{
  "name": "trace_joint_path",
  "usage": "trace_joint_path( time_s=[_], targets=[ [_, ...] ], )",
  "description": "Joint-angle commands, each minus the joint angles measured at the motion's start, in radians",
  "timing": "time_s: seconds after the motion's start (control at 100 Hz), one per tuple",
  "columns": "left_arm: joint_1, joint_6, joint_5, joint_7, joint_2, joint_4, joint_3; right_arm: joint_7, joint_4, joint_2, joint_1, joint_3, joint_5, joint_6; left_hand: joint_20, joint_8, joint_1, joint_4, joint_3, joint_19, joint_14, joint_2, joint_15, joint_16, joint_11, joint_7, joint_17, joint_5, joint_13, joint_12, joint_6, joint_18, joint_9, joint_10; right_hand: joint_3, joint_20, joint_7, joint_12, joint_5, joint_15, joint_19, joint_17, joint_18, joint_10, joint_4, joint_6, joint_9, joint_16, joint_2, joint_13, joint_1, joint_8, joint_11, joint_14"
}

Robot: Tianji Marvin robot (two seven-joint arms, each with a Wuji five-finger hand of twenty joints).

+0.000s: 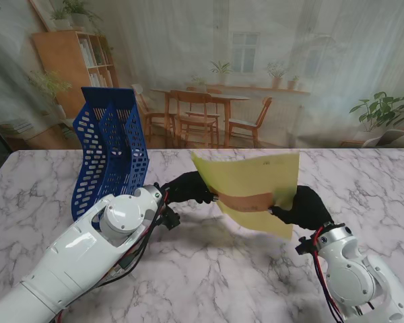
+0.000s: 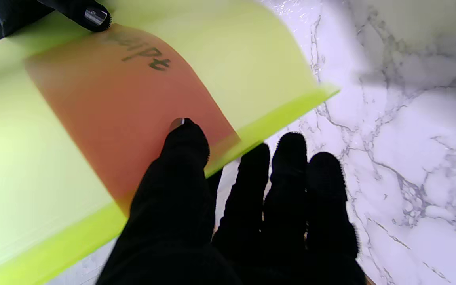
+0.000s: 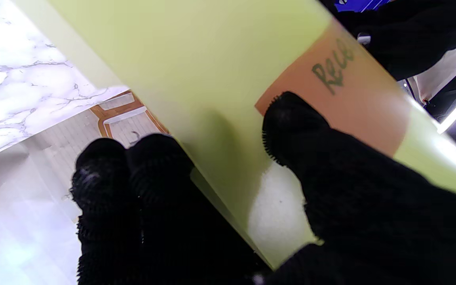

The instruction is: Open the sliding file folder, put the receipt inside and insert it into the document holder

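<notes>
- Across the marble table [image 1: 209,276], both arms rise from the near corners and meet at the middle; the table's far edge meets a printed room backdrop.
- At far left stands the blue holder [image 1: 111,151], upright and tilted; its near foot is hidden behind the left arm.
- Between the hands, raised off the table, hangs the yellow folder [image 1: 252,176], bowed; how far it is opened cannot be told from the stand view.
- Inside it the orange receipt [image 1: 246,202] shows through the yellow cover; the stand view gives only a blur of colour, while the wrist views show handwriting on it, cut off in each.
- Left hand [image 1: 188,188] is opening at the folder's left edge; the left wrist view shows the thumb [image 2: 184,138] in front of the cover over the receipt, the other fingers behind the edge.
- Right hand [image 1: 303,207] grips the right end, thumb [image 3: 287,118] on top and fingers underneath, as its wrist view shows.
</notes>
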Motion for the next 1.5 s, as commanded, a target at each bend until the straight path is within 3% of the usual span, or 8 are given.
trace_joint_path(
  time_s=[0.0,0.16,0.27,0.64,0.91,1.13,1.25,1.49],
  targets=[
    [-0.003,-0.007,-0.008,-0.016,-0.008,-0.012,0.003,0.006,0.005,-0.006,-0.004,-0.005,0.017,0.005,-0.016,0.004,-0.037,0.021,-0.036,-0.030,-0.007,0.025,-0.031,-0.014,0.032,-0.047,-0.030,-0.031,-0.039,-0.055,-0.024,-0.047,-0.074,-0.081,0.096,0.019,0.072,0.014,0.063,0.054,0.029,0.014,0.005,0.019,0.042,-0.096,0.027,0.020,0.014,0.020,0.088,0.039,0.016,-0.027],
    [-0.005,-0.023,-0.009,-0.016,-0.008,-0.003,0.006,0.007,0.002,-0.012,-0.006,-0.007,0.075,0.009,-0.033,-0.031,-0.194,0.037,-0.044,-0.090,-0.004,0.040,-0.076,-0.030,-0.021,-0.154,-0.092,-0.075,-0.134,-0.091,-0.027,-0.059,-0.242,-0.076,0.094,0.019,0.072,0.014,0.060,0.049,0.027,0.013,0.006,0.019,0.042,-0.096,0.025,0.018,0.017,0.021,0.088,0.040,0.016,-0.026],
    [-0.004,-0.034,0.002,-0.004,-0.010,0.004,0.007,-0.007,0.003,-0.019,-0.006,-0.007,0.109,0.006,-0.048,-0.041,-0.261,0.104,-0.023,-0.139,0.000,0.030,-0.107,-0.037,-0.050,-0.201,-0.152,-0.122,-0.224,-0.105,-0.018,-0.070,-0.369,-0.050,0.091,0.019,0.073,0.015,0.056,0.045,0.026,0.013,0.005,0.017,0.041,-0.098,0.022,0.015,0.021,0.021,0.088,0.043,0.018,-0.030],
    [-0.026,-0.062,-0.033,-0.039,-0.009,0.034,0.016,0.014,-0.019,-0.024,-0.015,0.006,0.197,-0.009,-0.123,-0.225,-0.455,0.026,-0.022,-0.314,-0.050,-0.115,-0.246,-0.163,-0.243,-0.516,-0.259,-0.450,-0.467,-0.238,-0.089,-0.127,-0.683,-0.113,0.091,0.020,0.074,0.012,0.053,0.041,0.024,0.013,0.004,0.019,0.043,-0.097,0.018,0.013,0.024,0.022,0.090,0.048,0.022,-0.029],
    [-0.044,-0.031,-0.102,-0.064,-0.021,0.070,0.027,0.028,-0.030,-0.024,-0.019,0.018,0.220,-0.020,-0.147,-0.205,-0.499,-0.002,-0.024,-0.364,-0.028,-0.200,-0.251,-0.207,-0.305,-0.541,-0.265,-0.501,-0.536,-0.291,0.012,-0.114,-0.724,-0.052,0.091,0.020,0.073,0.011,0.052,0.041,0.022,0.011,0.005,0.020,0.043,-0.096,0.016,0.012,0.025,0.021,0.090,0.049,0.023,-0.029],
    [-0.034,-0.014,-0.179,-0.064,-0.037,0.043,0.048,0.032,-0.029,-0.025,-0.008,0.008,0.235,-0.009,-0.090,-0.116,-0.377,0.035,0.075,-0.239,-0.094,-0.083,-0.196,-0.201,-0.075,-0.413,-0.143,-0.299,-0.340,-0.140,-0.025,-0.137,-0.393,-0.156,0.091,0.020,0.072,0.011,0.050,0.039,0.020,0.010,0.006,0.022,0.042,-0.096,0.014,0.011,0.027,0.021,0.090,0.050,0.025,-0.027],
    [-0.011,0.004,-0.216,-0.017,-0.053,0.013,0.045,0.023,-0.026,-0.027,-0.004,0.004,0.239,-0.006,-0.041,-0.009,-0.222,0.032,0.109,-0.104,-0.116,0.045,-0.127,-0.172,-0.003,-0.204,-0.024,-0.065,-0.141,-0.098,-0.063,-0.134,-0.111,-0.165,0.089,0.020,0.072,0.010,0.048,0.035,0.017,0.007,0.007,0.021,0.042,-0.096,0.011,0.008,0.030,0.021,0.090,0.051,0.026,-0.028],
    [0.021,0.035,-0.233,0.049,-0.066,-0.040,0.032,0.013,-0.016,-0.032,0.001,0.001,0.259,-0.003,-0.022,-0.089,-0.007,0.045,0.095,0.092,-0.046,0.072,0.025,-0.125,0.014,0.128,0.203,0.160,0.138,-0.019,-0.048,-0.072,0.233,-0.125,0.073,0.008,0.067,-0.002,0.030,-0.040,-0.014,-0.013,0.010,0.002,0.042,-0.105,-0.011,-0.021,0.049,0.018,0.090,0.058,0.012,-0.014]
  ],
)
